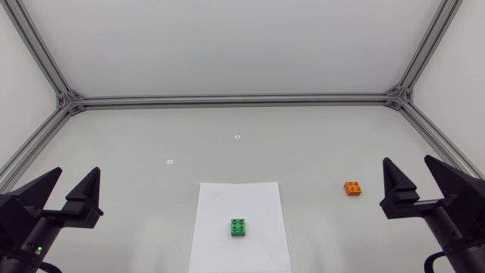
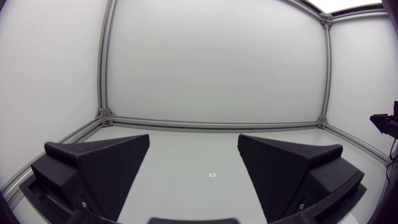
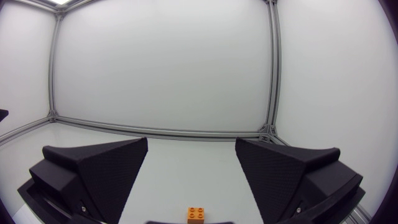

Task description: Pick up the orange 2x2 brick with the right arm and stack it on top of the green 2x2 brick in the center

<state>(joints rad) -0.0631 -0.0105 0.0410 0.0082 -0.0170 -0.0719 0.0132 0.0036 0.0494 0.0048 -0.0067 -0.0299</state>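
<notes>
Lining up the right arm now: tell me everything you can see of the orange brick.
The orange brick is a plastic-looking 2x2 block with four round studs on top. It sits studs-up on the bare table, right of the white paper, with nothing else touching it. It lies ahead of the right arm's open jaws, in line with their gap.

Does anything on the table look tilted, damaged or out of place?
Nothing stands out. The green brick sits flat on the white sheet, and the orange brick rests studs-up ahead of the open right gripper.
</notes>
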